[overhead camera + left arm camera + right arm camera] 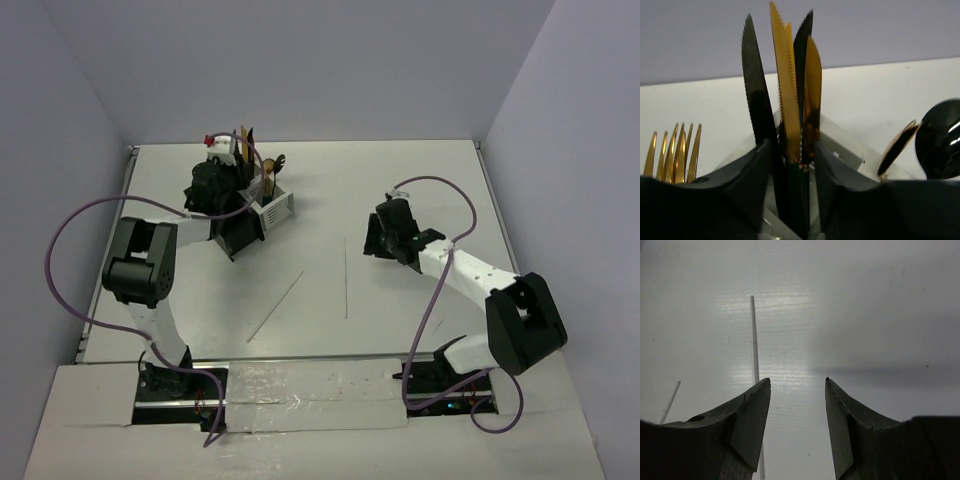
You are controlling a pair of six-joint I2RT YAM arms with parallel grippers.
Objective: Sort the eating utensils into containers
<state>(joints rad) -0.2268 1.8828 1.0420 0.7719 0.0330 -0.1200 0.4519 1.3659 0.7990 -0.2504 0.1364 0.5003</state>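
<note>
Several knives [790, 90] with gold and black blades stand upright, their dark handles between the fingers of my left gripper [792, 145]. Its jaws are apart, with a thin gap on each side of the handles. The knives stand in the containers, a white caddy [278, 208] joined to a black one [240, 238]. Gold forks [675, 152] stand to the left and spoons [940, 140] to the right. Two pale chopsticks [346, 278] [275, 305] lie on the table. My right gripper [797, 382] hovers open and empty over the table, one chopstick [754, 340] running just by its left finger.
Grey walls close the table [420, 190] at the back and on both sides. The left arm's purple cable [60, 250] loops out to the left. A second chopstick end [671, 401] shows at the far left of the right wrist view.
</note>
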